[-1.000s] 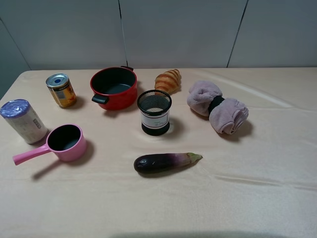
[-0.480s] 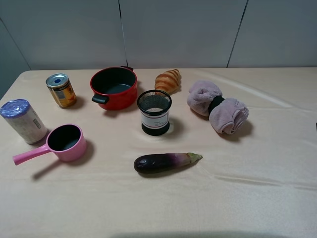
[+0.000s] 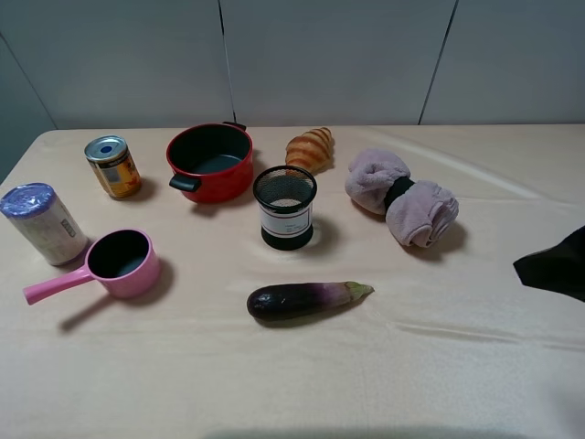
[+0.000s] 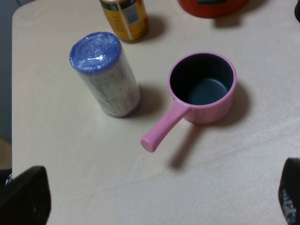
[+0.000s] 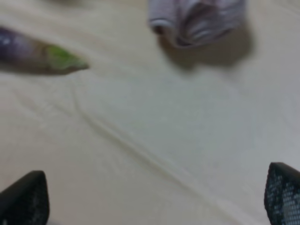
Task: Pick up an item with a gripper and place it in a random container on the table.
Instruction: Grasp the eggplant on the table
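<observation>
The pink saucepan (image 3: 123,262), red pot (image 3: 211,161) and wire-mesh cup (image 3: 285,207) stand upright, nothing visible inside them. The eggplant (image 3: 306,299) lies on the table (image 3: 274,384) in front of the cup, long axis running left-right, green stem pointing right. Bare cloth surrounds it. The left gripper (image 4: 154,199) and right gripper (image 5: 150,194) both hang spread wide, empty.
</observation>
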`<state>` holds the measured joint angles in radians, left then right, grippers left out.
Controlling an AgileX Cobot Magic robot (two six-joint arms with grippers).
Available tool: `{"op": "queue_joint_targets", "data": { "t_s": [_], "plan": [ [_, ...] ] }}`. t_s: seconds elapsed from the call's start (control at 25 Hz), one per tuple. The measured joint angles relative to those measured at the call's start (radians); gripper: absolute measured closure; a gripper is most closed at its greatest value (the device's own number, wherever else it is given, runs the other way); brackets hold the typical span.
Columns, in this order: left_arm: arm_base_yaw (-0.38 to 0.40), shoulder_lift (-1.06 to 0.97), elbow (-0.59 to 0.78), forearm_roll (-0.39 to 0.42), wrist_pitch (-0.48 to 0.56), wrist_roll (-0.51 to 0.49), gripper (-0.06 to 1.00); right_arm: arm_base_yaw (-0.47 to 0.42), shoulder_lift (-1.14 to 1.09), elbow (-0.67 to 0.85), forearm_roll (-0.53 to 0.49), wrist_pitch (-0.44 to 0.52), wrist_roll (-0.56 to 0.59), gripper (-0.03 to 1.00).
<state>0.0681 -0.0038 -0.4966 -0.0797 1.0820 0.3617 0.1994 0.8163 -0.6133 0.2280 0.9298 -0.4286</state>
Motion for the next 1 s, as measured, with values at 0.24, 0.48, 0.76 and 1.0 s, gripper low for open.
{"op": "queue_joint_targets", "data": {
  "t_s": [0.24, 0.48, 0.76, 1.0],
  "plan": [
    [0.000, 0.000, 0.000, 0.000, 0.000, 0.000, -0.04, 0.136, 0.120, 0.000, 0.000, -0.080, -0.093, 0.27],
    [0.000, 0.000, 0.000, 0.000, 0.000, 0.000, -0.04, 0.243, 0.236, -0.030, 0.000, -0.142, -0.194, 0.27],
    [0.000, 0.000, 0.000, 0.000, 0.000, 0.000, -0.04, 0.343, 0.399, -0.173, -0.014, -0.144, -0.219, 0.27],
    [0.000, 0.000, 0.000, 0.000, 0.000, 0.000, -0.04, 0.418, 0.521, -0.239, -0.035, -0.144, -0.253, 0.27]
  ]
}}
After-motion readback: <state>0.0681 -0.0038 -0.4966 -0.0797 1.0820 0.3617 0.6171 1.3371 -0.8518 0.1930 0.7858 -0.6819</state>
